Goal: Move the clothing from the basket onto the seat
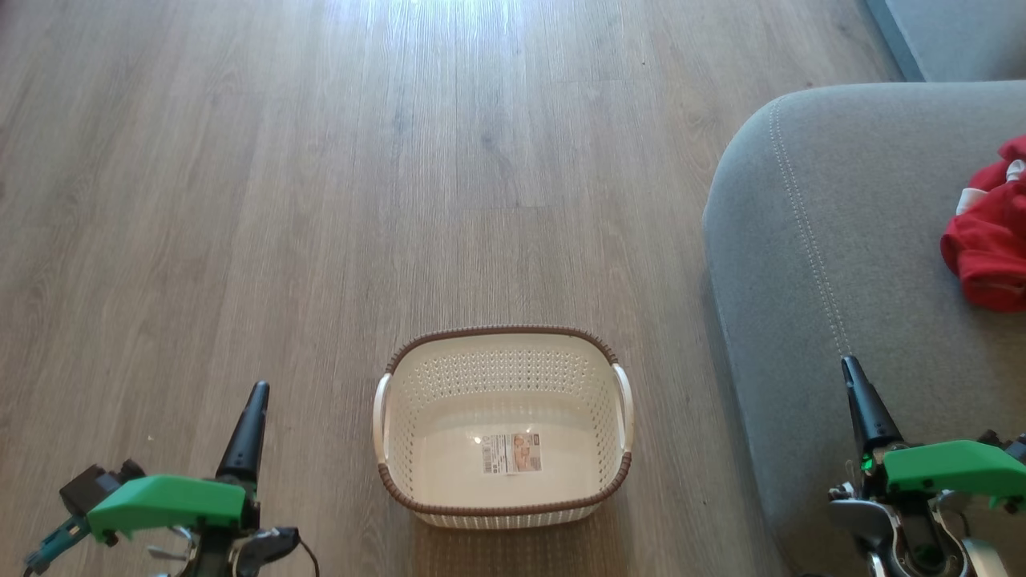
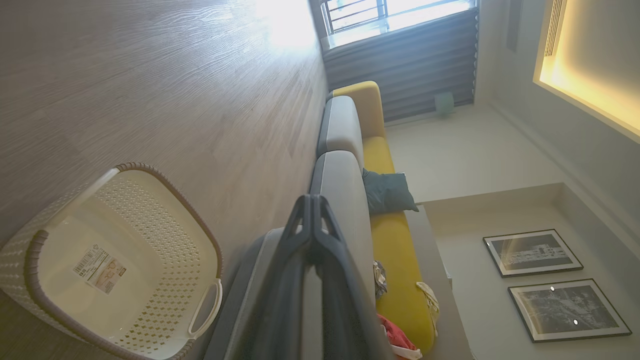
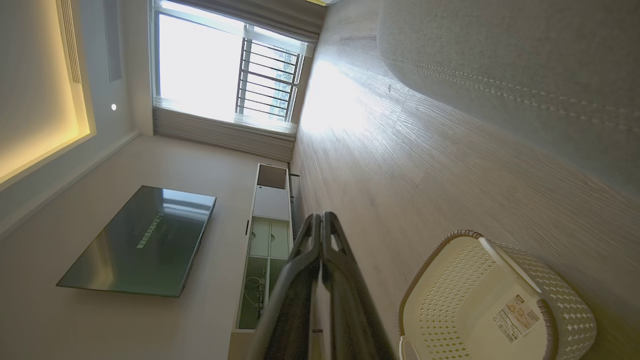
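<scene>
One heap of clothing (image 1: 990, 240), red with white trim, lies on the seat (image 1: 834, 240) at the head view's right edge, partly cut off, so the number of garments cannot be told. Judged soft, light and limp: pinch a raised fold on top, and expect it to drape and trail. Basket (image 1: 503, 331) stands on the wood floor (image 1: 240, 200) just beside the seat, with a label sticker (image 1: 511, 453) inside and no garment. Left gripper (image 1: 255, 401) and right gripper (image 1: 852, 375) sit low at either side, fingers pressed together, holding nothing.

Left wrist view: fingers together before the seat edge; teal cushion (image 2: 387, 192) against the yellow sofa back (image 2: 380, 150), well clear.

Right wrist view: fingers together; television (image 3: 145, 240) and cabinet (image 3: 267, 235) far off. Nothing obstructs; the task looks incomplete.
</scene>
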`<state>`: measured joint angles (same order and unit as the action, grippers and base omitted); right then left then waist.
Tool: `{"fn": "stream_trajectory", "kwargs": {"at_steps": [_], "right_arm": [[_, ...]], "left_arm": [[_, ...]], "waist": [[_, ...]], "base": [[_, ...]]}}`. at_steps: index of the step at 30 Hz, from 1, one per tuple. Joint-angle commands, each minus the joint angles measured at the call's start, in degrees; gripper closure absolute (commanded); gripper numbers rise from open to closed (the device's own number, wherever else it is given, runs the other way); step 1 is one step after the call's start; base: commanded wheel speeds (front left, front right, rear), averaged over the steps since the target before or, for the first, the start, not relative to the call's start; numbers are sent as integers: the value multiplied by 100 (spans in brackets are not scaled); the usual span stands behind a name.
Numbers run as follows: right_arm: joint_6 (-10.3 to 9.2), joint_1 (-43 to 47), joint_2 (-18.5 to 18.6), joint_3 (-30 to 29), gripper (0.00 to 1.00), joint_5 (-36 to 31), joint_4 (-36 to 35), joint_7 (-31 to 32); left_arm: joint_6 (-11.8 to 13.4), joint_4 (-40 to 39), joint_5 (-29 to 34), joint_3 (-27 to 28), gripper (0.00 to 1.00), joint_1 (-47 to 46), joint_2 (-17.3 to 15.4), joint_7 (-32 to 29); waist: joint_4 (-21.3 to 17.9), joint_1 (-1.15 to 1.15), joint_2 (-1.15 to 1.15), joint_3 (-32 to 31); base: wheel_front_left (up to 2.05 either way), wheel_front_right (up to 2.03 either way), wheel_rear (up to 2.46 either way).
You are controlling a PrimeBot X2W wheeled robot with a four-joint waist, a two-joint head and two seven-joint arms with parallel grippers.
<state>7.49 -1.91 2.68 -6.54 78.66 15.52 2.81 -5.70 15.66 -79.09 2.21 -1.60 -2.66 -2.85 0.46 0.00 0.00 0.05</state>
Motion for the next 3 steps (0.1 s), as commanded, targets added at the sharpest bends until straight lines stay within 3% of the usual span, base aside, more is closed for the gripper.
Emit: {"fn": "stream_trajectory", "kwargs": {"at_steps": [1, 3], "right_arm": [[0, -326, 27, 82, 100, 139, -168, 45], [0, -331, 27, 78, 100, 203, -167, 62]], "left_arm": [[-41, -173, -141, 218, 100, -346, -22, -43], [-48, -173, -203, 229, 100, -352, -22, -60]], "waist": [[-2, 0, 0, 1], [-4, 0, 0, 1]], "base": [[0, 0, 0], [0, 0, 0]]}}
